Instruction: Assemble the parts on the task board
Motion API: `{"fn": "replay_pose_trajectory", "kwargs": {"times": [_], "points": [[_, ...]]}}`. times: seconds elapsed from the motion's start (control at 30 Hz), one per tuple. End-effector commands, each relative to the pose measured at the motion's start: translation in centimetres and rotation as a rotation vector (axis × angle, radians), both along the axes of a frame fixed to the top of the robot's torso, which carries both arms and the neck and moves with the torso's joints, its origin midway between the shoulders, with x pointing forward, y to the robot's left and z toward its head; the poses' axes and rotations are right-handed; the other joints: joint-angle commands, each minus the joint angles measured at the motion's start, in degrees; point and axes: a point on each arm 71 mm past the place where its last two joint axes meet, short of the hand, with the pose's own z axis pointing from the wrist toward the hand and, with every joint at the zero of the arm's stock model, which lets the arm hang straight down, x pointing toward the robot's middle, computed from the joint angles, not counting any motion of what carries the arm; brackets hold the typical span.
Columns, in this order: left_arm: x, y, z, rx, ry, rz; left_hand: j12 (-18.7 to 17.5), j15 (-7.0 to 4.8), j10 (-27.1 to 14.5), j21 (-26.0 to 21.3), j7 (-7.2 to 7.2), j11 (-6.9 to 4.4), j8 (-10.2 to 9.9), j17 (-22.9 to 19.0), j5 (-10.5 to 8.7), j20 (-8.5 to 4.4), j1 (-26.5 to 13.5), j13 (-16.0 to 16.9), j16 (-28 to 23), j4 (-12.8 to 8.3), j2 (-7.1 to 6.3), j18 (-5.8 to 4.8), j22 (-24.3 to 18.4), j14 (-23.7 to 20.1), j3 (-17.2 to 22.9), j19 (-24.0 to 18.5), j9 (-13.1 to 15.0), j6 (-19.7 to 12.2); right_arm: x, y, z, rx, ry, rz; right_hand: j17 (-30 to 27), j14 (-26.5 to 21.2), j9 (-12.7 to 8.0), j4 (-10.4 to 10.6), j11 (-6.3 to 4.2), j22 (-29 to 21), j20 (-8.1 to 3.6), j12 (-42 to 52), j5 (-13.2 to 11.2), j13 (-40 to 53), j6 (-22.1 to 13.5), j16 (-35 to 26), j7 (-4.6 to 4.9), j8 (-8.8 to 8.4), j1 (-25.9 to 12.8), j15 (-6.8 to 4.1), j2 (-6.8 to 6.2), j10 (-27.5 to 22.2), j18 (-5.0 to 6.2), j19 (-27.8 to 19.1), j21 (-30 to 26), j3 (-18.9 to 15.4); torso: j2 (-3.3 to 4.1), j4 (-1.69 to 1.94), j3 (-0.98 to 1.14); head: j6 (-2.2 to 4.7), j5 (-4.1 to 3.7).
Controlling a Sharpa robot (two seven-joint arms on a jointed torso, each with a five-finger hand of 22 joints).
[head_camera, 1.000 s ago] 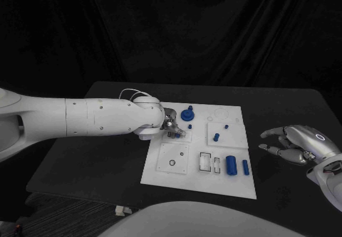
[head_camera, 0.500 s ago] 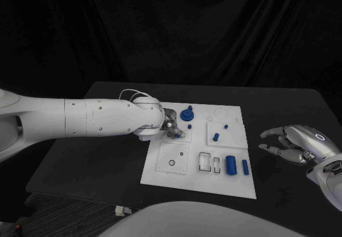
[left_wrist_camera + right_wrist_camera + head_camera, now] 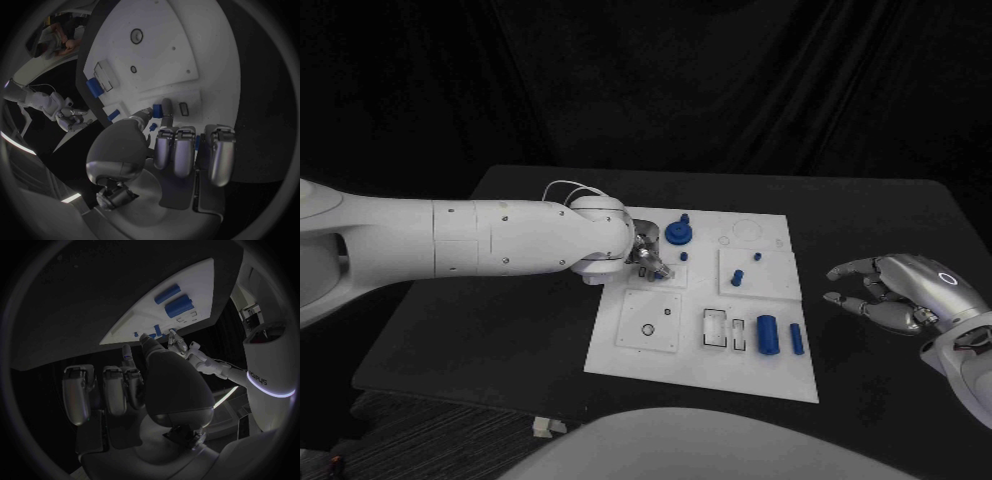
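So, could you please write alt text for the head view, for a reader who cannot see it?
The robot's left hand reaches over the upper left part of the white task board, beside a round blue part. The right hand hangs over the black table right of the board, holding nothing. Two blue cylinders lie near the board's lower right.

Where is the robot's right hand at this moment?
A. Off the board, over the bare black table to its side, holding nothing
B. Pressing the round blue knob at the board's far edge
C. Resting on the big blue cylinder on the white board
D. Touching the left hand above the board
A: the right hand is over the black table beside the task board, its curled fingers empty.
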Motion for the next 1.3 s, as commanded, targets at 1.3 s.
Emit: {"fn": "replay_pose_trajectory", "kwargs": {"times": [1.3], "points": [[1.4, 0.2, 1.8, -0.088, 0.187, 0.021, 0.2, -0.36, 6.1, 0.2, -0.1, -0.09, -0.4, 15.1, 1.65, -0.4, 1.5, 15.1, -0.3, -3.3, -1.08, -0.8, 15.1, 6.1, 7.9, 6.0, -0.1, 0.0, 0.1, 0.0, -0.2, -0.003, -0.002, -0.023, 15.1, 6.1, -0.2, 0.1, -0.23, 14.5, -0.4, 0.1, 0.5, 15.1, 0.5, 0.2, -0.03, -0.33, 0.7, -0.42, 0.13, 6.0, 0.03, 4.6, -0.4, 0.3, 0.11, -0.03, -0.03, 0.01, -0.49]]}}
